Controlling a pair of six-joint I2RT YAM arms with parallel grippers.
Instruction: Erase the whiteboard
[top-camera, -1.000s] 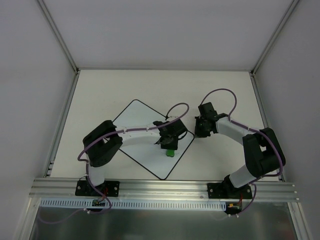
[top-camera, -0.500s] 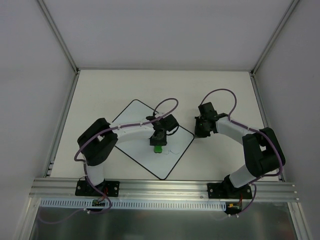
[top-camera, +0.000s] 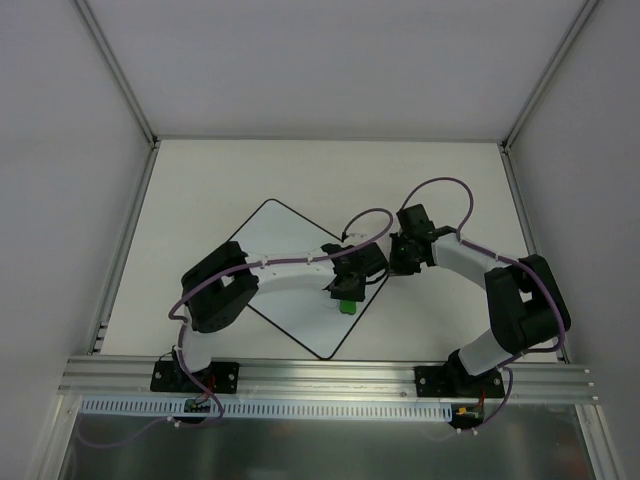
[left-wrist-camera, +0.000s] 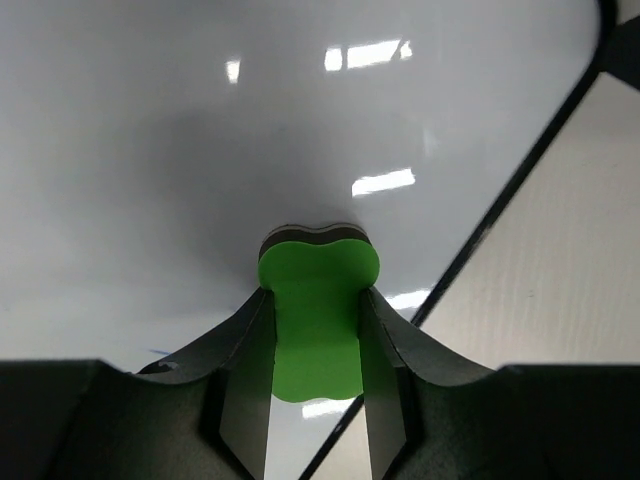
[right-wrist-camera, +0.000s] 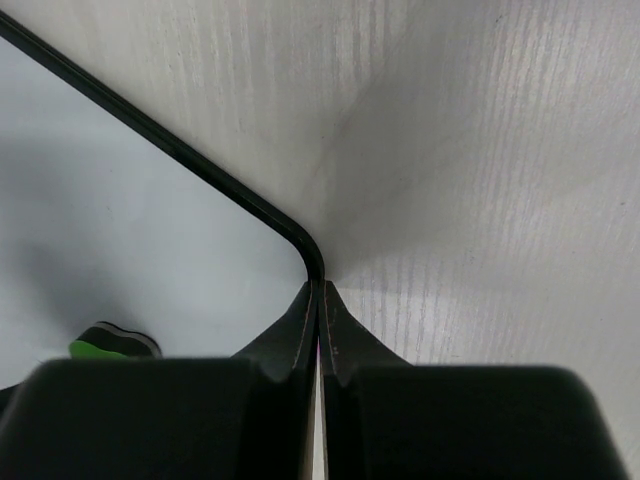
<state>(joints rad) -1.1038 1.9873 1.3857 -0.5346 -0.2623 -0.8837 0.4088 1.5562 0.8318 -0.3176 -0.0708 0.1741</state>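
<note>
The whiteboard (top-camera: 272, 250) lies turned like a diamond on the table, white with a thin black edge (left-wrist-camera: 520, 185). My left gripper (top-camera: 346, 297) is shut on the green eraser (left-wrist-camera: 316, 325), whose dark felt face rests on the board near its right corner. The eraser (top-camera: 345, 306) shows as a green spot under the left wrist. My right gripper (right-wrist-camera: 320, 285) is shut with nothing in it, its tips pressed at the board's rounded right corner (right-wrist-camera: 305, 243). In the right wrist view the eraser (right-wrist-camera: 105, 345) peeks in at lower left. A faint blue mark (left-wrist-camera: 155, 351) shows beside the left finger.
The pale table (top-camera: 200, 180) is enclosed by grey walls with metal corner posts (top-camera: 115, 70). An aluminium rail (top-camera: 330, 372) runs along the near edge, carrying both arm bases. Purple cables (top-camera: 440, 185) loop over the wrists.
My left gripper swept the eraser left across the board and then back right, ending near the board's right corner. The right arm has stayed put.
</note>
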